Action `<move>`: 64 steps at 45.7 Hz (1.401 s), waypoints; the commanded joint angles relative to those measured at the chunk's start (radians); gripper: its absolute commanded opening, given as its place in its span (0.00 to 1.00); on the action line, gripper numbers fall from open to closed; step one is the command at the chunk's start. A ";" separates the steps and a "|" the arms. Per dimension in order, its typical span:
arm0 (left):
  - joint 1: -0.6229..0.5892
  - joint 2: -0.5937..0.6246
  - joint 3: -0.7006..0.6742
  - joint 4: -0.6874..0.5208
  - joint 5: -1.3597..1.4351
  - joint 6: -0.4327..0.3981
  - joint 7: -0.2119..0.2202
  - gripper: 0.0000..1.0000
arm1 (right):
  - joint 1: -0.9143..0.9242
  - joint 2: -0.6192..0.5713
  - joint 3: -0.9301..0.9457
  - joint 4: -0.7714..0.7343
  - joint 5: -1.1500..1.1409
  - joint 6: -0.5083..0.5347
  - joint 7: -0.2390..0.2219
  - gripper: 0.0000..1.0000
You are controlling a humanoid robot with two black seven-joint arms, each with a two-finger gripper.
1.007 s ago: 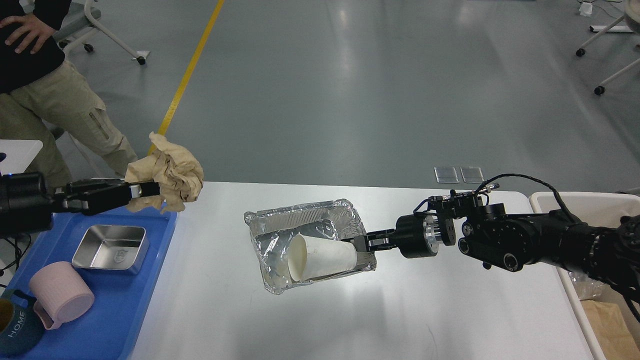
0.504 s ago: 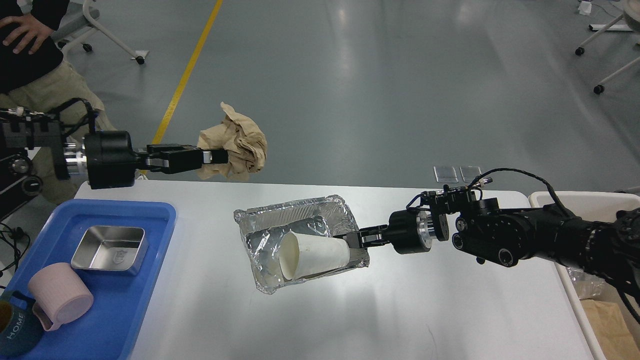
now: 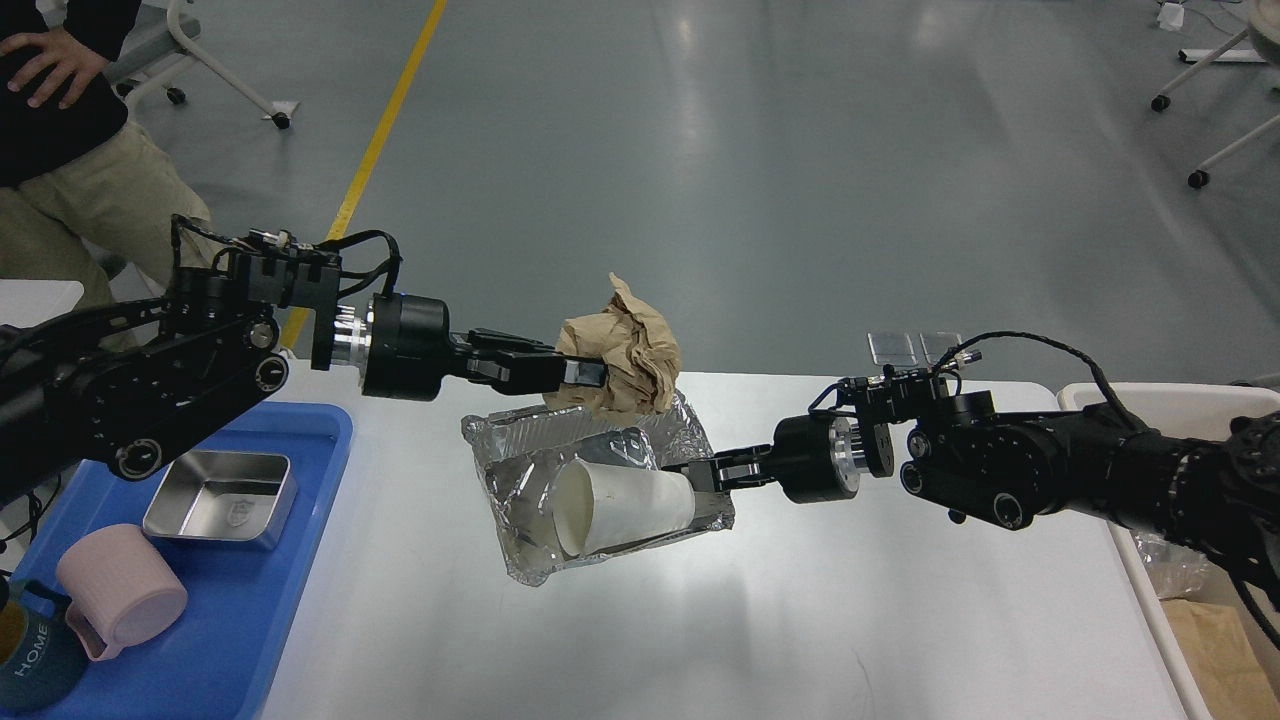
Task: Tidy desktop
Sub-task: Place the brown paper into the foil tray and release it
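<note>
**Both grippers loaded above the bench**

The desktop (image 3: 800, 620) is the wide white bench filling the lower middle of the view, beneath both grippers. The right gripper (image 3: 706, 472) is clamped on the right rim of a crumpled foil tray (image 3: 520, 490), which extends to the left of its fingertips. A white paper cup (image 3: 620, 505) lies on its side in the tray, its base just beside the right gripper and its mouth facing away from it. The left gripper (image 3: 580, 372) is closed on a wad of brown paper (image 3: 625, 350), held just above the far edge of the foil tray, up and to the left of the right gripper. Behind and below the left arm sits a blue tray (image 3: 250, 620) carrying a steel box (image 3: 220, 497), a pink mug (image 3: 120, 590) and a dark mug marked HOME (image 3: 35, 660). Behind the right arm, at the bench's right end, stands a white bin (image 3: 1150, 405).
</note>
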 commanded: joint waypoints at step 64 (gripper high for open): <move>-0.051 0.049 -0.010 0.069 -0.227 0.001 0.044 0.96 | 0.009 -0.003 -0.006 -0.012 0.012 0.000 0.000 0.00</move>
